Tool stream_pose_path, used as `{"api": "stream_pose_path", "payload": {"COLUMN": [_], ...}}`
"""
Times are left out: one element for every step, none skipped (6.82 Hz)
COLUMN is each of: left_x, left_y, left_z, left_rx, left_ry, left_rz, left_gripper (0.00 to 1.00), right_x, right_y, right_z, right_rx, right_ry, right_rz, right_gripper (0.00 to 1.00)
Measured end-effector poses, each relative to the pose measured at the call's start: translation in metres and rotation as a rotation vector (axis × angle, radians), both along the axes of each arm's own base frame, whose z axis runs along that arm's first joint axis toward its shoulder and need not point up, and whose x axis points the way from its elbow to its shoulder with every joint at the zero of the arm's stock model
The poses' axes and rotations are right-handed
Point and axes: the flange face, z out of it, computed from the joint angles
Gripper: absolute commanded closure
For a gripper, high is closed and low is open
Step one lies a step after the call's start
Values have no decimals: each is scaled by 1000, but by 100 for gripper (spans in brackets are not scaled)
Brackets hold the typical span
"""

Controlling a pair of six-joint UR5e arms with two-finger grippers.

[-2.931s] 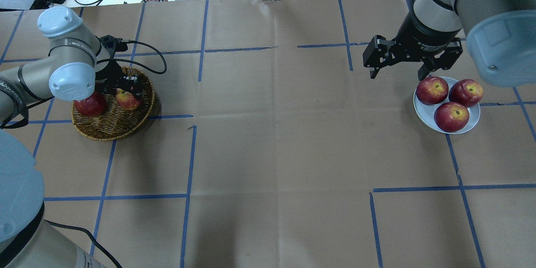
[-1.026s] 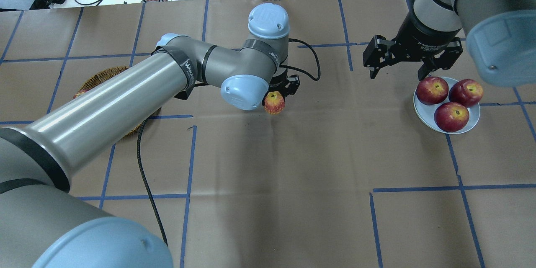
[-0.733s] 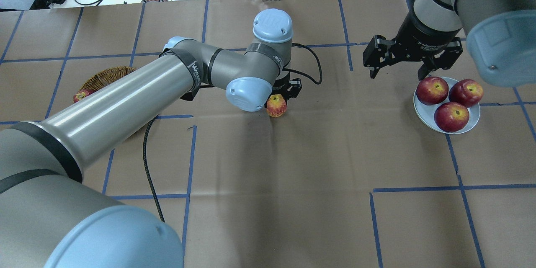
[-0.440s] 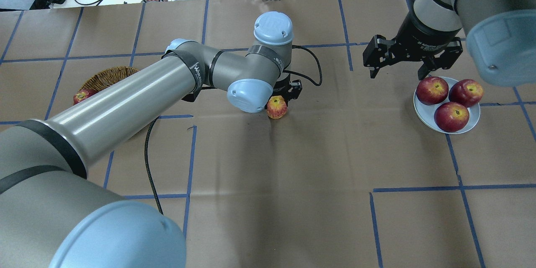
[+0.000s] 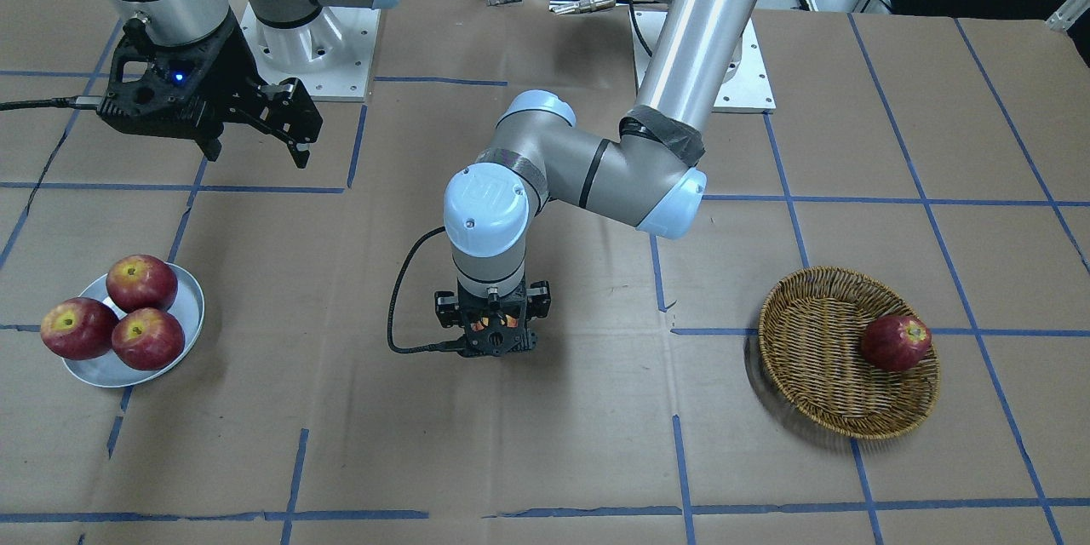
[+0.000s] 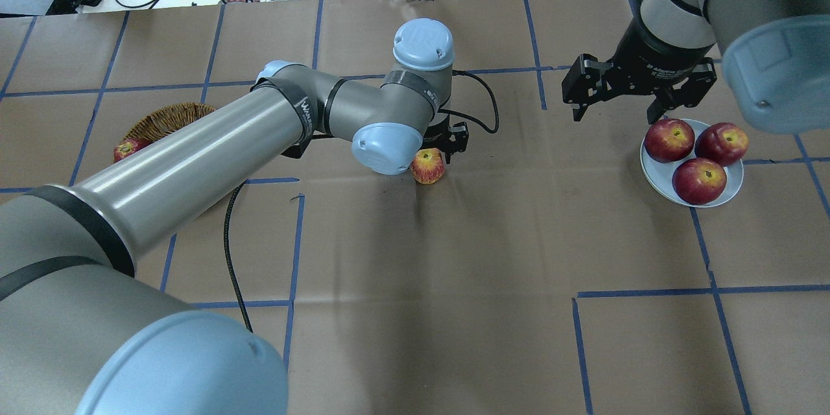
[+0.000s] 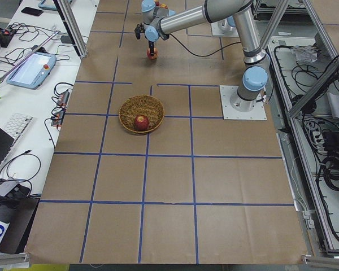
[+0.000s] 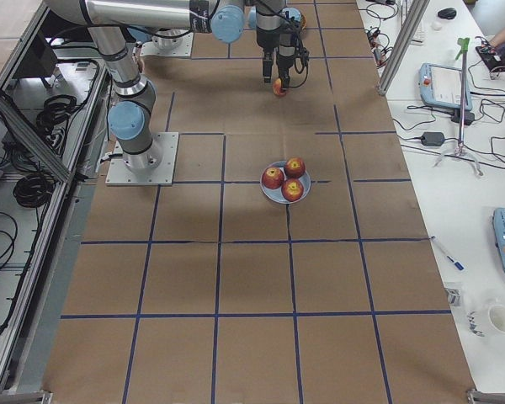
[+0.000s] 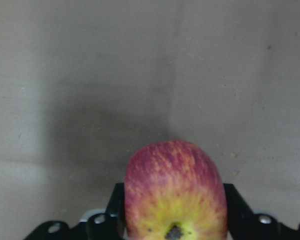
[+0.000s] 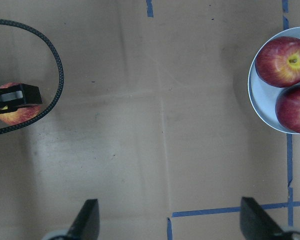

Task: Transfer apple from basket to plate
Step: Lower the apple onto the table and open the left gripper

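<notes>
The apple (image 6: 428, 166), streaked red and yellow, was between the opening fingers (image 9: 116, 210) of the left end effector (image 5: 493, 339) near the middle of the desk (image 6: 415, 285); whether it touched the desk could not be told. Well to its left, the basket (image 5: 817, 375) held one dark-red apple (image 5: 894, 341). To the right, the right end effector (image 6: 614, 118) hung released, jaws spread, by the far side of the plate (image 6: 658, 176), which carried three red apples (image 6: 699, 180).
</notes>
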Motion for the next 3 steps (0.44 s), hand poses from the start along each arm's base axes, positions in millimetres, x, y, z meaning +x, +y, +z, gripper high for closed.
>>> {"api": "stream_pose_path", "payload": {"left_x": [3,10,23], "left_y": [0,2,8], "left_z": [21,55,94], "left_rx": [-20,-33,-27], "left_ry": [7,10,5], "left_rz": [-4,-16,-24], "left_gripper": [1,1,1], "right_x": [0,0,1], "right_y": [0,0,1], "right_z": [0,0,-1], "right_rx": [0,0,2], "right_ry": [0,0,-1], "right_rz": [0,0,2], "right_gripper": [0,0,0]}}
